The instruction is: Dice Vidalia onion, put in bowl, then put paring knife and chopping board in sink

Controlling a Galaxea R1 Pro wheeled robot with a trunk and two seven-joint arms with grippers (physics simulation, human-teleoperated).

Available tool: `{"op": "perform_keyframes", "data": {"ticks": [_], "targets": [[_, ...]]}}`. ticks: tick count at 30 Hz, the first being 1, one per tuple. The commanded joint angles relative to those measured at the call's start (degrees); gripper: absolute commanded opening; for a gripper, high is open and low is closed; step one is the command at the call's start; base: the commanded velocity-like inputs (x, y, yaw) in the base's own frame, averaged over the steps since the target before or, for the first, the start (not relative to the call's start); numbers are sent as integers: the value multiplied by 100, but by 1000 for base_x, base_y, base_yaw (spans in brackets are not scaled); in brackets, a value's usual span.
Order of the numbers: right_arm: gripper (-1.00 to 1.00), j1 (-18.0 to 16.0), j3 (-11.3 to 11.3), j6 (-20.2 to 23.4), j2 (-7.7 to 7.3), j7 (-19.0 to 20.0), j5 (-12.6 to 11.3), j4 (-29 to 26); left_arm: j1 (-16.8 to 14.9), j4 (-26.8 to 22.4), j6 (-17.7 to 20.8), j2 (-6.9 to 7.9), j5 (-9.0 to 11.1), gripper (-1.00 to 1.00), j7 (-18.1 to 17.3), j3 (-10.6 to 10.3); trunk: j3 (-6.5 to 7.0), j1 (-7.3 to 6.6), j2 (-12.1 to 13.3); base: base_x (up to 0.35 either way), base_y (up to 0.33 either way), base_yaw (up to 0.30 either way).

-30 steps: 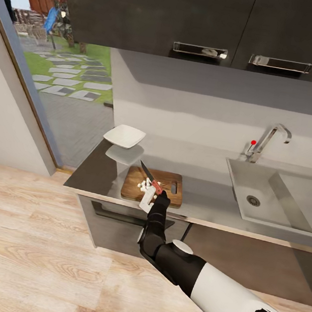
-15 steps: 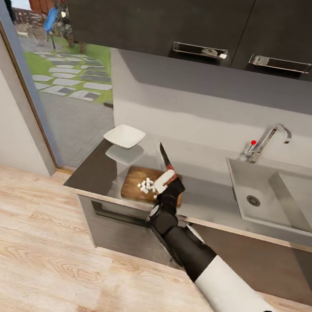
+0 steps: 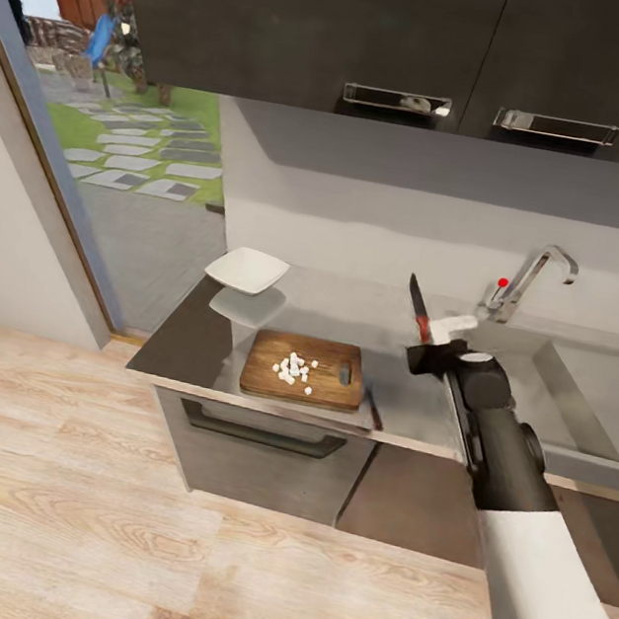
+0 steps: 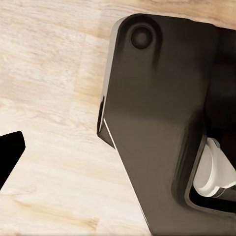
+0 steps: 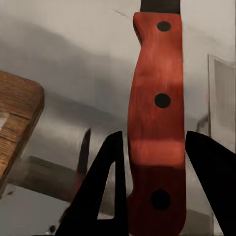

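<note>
From the head view, the right gripper (image 3: 431, 341) holds the paring knife (image 3: 417, 308) up in the air, between the chopping board (image 3: 304, 370) and the sink (image 3: 545, 397). The blade points up and a bit away from the robot. The board lies flat on the countertop (image 3: 405, 400) with small white onion pieces (image 3: 293, 368) in a little pile on it. The white bowl (image 3: 247, 270) sits near the far left end of the countertop, a little beyond the board, and it looks empty.

The pieces are not in the bowl yet, so I think the knife is on its way to the sink (maybe too soon). To do it well, the arm should carry the knife over the basin, go down low, and only then let go, so it does not bounce out. The faucet (image 3: 532, 277) stands behind the sink and the blade should stay away from it.

In the left wrist view I see wood floor (image 4: 49, 147) and a dark part of the robot. I cannot tell if the left fingers are spread or together.

In the right wrist view, two black fingers (image 5: 101, 191) pinch the red handle (image 5: 157, 123) from both sides. A corner of the board shows beside it.
</note>
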Motion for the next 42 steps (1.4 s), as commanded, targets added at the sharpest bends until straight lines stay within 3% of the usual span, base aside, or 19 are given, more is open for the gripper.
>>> {"op": "perform_keyframes", "data": {"ticks": [1, 3, 5, 8, 13, 16, 19, 22, 27, 42], "targets": [[-100, -5, -38, 29, -124, 232, 38, -11, 2, -5, -4, 2, 53, 100, -26, -8, -8, 3, -9, 0, 0, 0], [-100, -5, -135, 28, -290, 424, 44, -11, 2, -2, -4, 2, 53, 100, -25, -8, -8, 3, -9, 0, 0, 0], [-100, -5, -400, 23, -530, 571, 37, 26, 2, 0, -7, 0, 53, 100, -25, -8, -8, 3, -9, 0, 0, 0], [-100, 0, -765, 12, -674, 624, 33, 129, 2, -3, -11, -3, 48, 100, -25, -8, -8, 3, -9, 5, -5, 0], [-100, 1, -1825, -49, -875, 664, 39, 666, 2, -13, -12, -7, 45, 100, -25, -8, -8, 3, -9, 126, -133, 0], [-100, 2, -2105, -355, -925, 666, 50, 1080, 2, -9, -13, -7, 44, 100, -25, -8, -8, 3, -9, 204, -214, 0], [-100, -1, -2184, -878, -951, 660, 59, 1582, 2, -10, -13, -7, 44, 100, -25, -8, -8, 3, -9, 215, -226, 0], [-100, 1, -2224, -1126, -1015, 656, 65, 1778, 2, -8, -13, -7, 44, 100, -25, -8, -8, 3, -9, 218, -230, 0], [-100, 1, -2275, -1189, -1081, 655, 52, 1892, 2, -8, -13, -7, 46, 100, -25, -8, -8, 3, -9, 219, -231, 0], [-100, -4, -2263, -1240, -1034, 668, 18, 2924, 2, -7, -13, -7, 44, 100, -25, -8, -113, 3, -9, 101, -105, 0]]}}
